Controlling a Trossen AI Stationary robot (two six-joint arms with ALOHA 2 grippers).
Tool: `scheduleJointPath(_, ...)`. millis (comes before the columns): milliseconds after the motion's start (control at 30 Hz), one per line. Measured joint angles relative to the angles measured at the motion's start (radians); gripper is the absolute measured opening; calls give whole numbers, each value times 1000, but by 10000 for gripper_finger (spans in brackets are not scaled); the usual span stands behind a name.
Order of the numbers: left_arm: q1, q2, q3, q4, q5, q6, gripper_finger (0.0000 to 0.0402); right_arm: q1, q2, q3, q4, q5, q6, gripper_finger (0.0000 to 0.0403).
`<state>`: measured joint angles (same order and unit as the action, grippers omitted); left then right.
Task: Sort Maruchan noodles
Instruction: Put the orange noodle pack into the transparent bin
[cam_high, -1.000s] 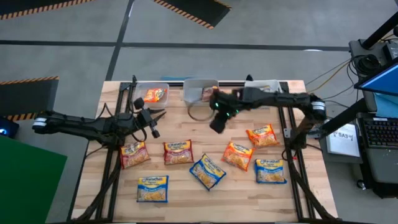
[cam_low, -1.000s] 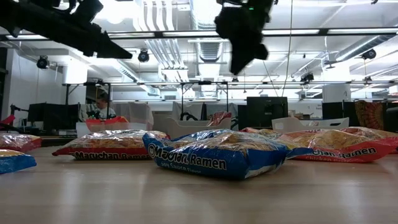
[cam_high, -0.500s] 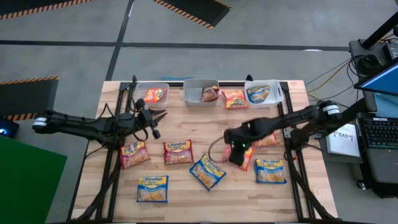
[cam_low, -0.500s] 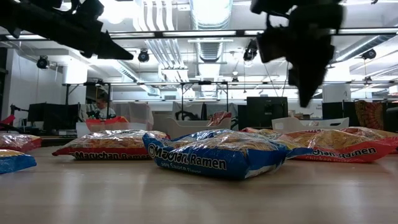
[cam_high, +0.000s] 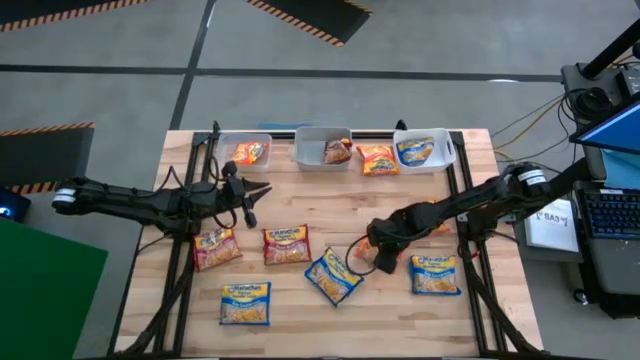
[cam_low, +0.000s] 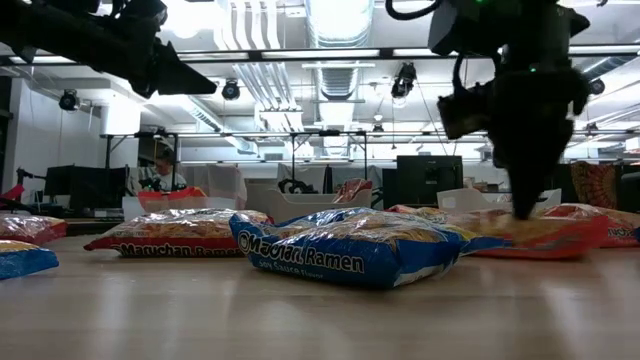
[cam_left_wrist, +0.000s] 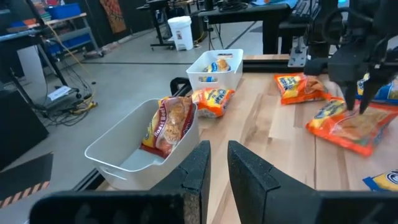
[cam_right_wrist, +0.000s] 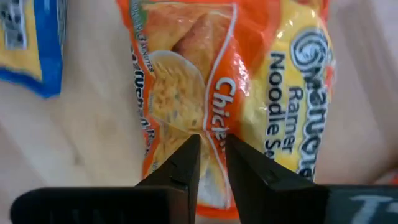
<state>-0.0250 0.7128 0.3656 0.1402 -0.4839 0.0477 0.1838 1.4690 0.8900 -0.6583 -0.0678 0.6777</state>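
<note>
Down onto an orange packet (cam_high: 372, 258) the right gripper (cam_high: 385, 243) has dropped since a moment ago, when it hung higher over the table (cam_high: 300, 210). Going left to right from overhead: the left gripper (cam_high: 250, 193) hovers above the boards near the orange bin (cam_high: 246, 150), then come a red packet (cam_high: 216, 247), a yellow-and-blue packet (cam_high: 245, 302), another red packet (cam_high: 286, 243), a blue packet (cam_high: 333, 276), the orange packet under the right gripper, and one more blue-and-yellow packet (cam_high: 434, 274). The right wrist camera shows the grip itself: narrow fingers (cam_right_wrist: 179, 169) pinching a crease of that orange packet (cam_right_wrist: 205, 99). Only the left wrist camera shows the left fingers (cam_left_wrist: 194, 169) nearly together, holding nothing, with a maroon packet (cam_left_wrist: 166, 122) standing in a white bin (cam_left_wrist: 124, 149).
</note>
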Motion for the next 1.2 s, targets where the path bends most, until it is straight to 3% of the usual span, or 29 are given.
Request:
scheduleJointPath(267,0,35,0,10,5,-29,39,-44,6,-11,370,355,-147,29)
scheduleJointPath(333,0,54,0,20,5,-39,39,-59,5,-11,455,402,-204,22)
scheduleJointPath(467,0,97,0,58,57,-60,39,-104,-23,-4,473,359,-237,11)
scheduleJointPath(600,-1,154,0,112,87,-85,39,-145,-62,5,405,280,-218,9)
scheduleJointPath(800,0,262,0,247,107,-99,39,-165,-154,0,230,270,-173,9)
scheduleJointPath(1033,-2,406,0,435,112,-119,39,-162,-285,-107,233,268,-154,9)
scheduleJointPath(1200,-4,525,0,588,187,-154,39,-162,-354,-193,254,268,-100,9)
